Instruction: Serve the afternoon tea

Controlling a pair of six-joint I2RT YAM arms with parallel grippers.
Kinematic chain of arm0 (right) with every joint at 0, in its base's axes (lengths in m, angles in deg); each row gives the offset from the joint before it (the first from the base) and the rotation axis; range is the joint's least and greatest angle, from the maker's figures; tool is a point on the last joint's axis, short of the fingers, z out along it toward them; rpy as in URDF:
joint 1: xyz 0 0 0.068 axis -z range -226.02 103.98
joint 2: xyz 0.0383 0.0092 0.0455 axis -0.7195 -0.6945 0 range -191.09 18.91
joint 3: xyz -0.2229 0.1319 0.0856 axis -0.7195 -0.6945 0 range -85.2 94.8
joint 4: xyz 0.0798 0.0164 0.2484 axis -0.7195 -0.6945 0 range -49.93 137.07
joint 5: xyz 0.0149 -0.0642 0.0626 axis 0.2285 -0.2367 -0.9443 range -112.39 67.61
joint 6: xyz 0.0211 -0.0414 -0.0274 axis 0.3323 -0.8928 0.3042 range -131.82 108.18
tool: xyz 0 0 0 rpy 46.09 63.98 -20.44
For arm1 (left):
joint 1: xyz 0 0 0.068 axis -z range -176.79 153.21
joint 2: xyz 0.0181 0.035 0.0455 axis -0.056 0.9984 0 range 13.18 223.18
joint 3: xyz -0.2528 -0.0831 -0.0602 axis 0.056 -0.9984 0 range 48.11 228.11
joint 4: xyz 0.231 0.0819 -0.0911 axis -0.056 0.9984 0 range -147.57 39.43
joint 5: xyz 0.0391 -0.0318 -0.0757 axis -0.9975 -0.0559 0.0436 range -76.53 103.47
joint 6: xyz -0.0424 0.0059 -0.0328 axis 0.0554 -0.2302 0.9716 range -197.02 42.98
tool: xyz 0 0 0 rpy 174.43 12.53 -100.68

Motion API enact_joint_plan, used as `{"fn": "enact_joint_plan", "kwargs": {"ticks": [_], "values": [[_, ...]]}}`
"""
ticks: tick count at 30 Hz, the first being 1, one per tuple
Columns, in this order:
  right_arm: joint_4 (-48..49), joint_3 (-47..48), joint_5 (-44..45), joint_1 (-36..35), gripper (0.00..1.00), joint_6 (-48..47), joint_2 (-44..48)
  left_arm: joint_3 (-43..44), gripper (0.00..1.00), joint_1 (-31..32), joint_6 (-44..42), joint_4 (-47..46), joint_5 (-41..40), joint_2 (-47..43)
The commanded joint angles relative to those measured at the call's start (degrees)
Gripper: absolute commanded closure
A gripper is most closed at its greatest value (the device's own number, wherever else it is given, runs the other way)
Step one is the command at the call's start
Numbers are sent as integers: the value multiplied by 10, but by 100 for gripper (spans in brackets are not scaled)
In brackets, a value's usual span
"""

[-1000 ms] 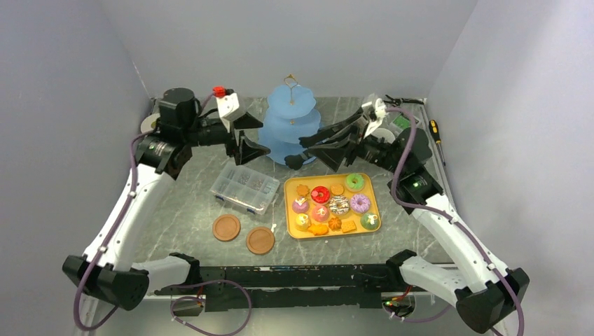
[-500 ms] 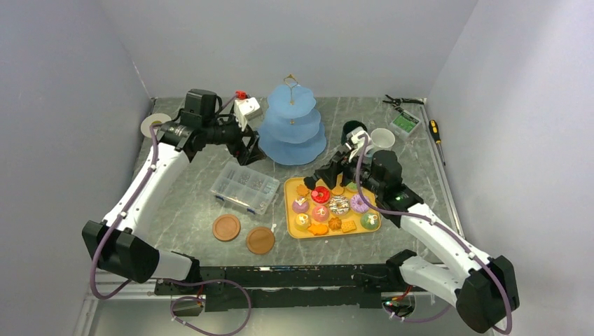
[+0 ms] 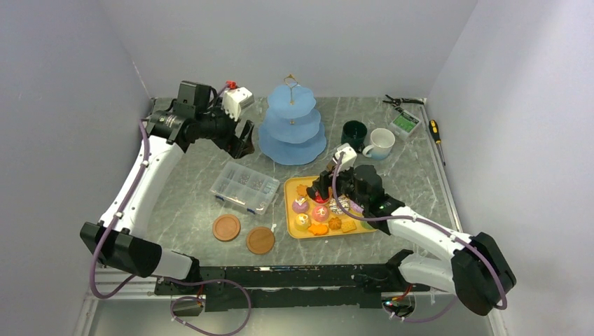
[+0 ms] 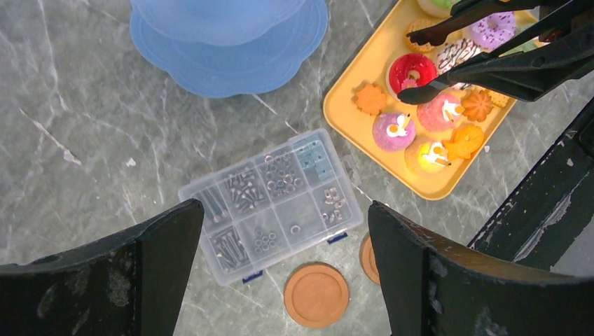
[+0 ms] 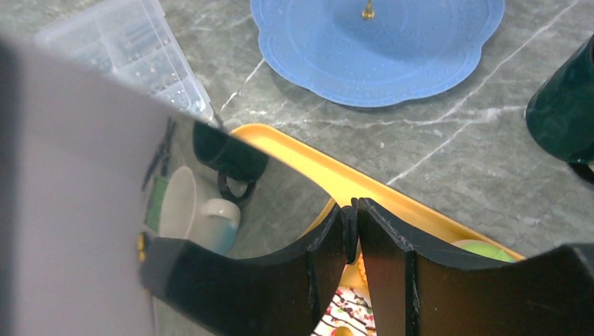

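Observation:
The light-blue three-tier stand (image 3: 291, 126) with its gold loop stands at the back centre. A dark-green mug (image 3: 354, 133) and a white mug (image 3: 382, 143) sit to its right. Toy doughnuts, biscuits and cakes fill the yellow tray (image 3: 288, 210). My right gripper (image 3: 343, 185) holds black tongs (image 4: 490, 59), whose tips hover beside the red doughnut (image 4: 412, 70). My left gripper (image 4: 284, 213) hangs open and empty, high above the clear compartment box (image 4: 273, 199), left of the stand.
Two brown coasters (image 3: 226, 227) (image 3: 260, 240) lie near the front edge, below the box. Pliers (image 3: 399, 101), a small green case (image 3: 405, 122) and a screwdriver (image 3: 434, 129) lie at the back right. Walls close in the table on three sides.
My right arm has swung down from beside the stand to the tray, tongs still held. My left gripper has drawn back from the stand and opened wider.

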Motion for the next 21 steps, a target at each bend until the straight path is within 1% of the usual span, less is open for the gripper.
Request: {"fn": "enact_joint_plan", "kwargs": {"ticks": [1, 16, 19, 21], "values": [[74, -9, 38, -11, 28, -13, -9, -16, 7, -1, 11, 6, -14, -12], [97, -40, 48, -19, 29, 3, -41, -26, 7, -1, 12, -17, 17, -18], [99, -45, 53, -22, 32, 4, -37, -21, 7, -1, 13, -21, 17, -15], [99, -42, 58, -22, 35, 1, -32, -20, 7, -1, 13, -24, 16, -14]]}}
